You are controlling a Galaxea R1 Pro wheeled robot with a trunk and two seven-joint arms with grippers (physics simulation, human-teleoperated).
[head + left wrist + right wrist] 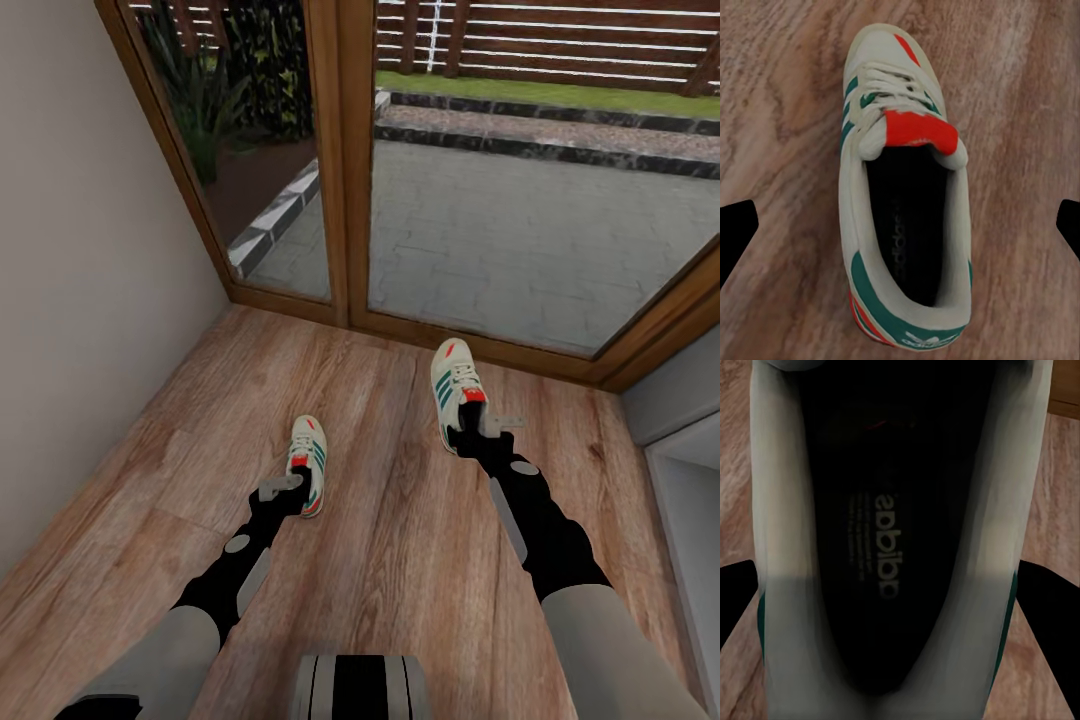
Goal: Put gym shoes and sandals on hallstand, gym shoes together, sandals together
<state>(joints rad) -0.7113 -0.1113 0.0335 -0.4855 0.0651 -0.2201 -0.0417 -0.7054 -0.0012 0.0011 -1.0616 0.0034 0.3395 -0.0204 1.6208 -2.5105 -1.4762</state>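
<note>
Your wood-plank corridor floor (380,560) runs to the glass doors (520,180) at 12 o'clock. The far gym shoe (455,385) lies at 1 o'clock of the near gym shoe (309,462), well apart. Your right gripper (478,432) sits at the far shoe's heel, fingers (1050,607) flanking its collar. Your left gripper (285,490) hangs wide over the near shoe's heel.

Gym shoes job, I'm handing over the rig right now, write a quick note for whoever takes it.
Left gripper: open, above the left gym shoe, not touching.
Right gripper: open, fingers straddling the heel of the right gym shoe, not closed.
Both shoes lie on the corridor floor near the glass doors.
Done: nothing placed.
Left: grasp both, find the sandals and rack, arrange pairs.
</note>
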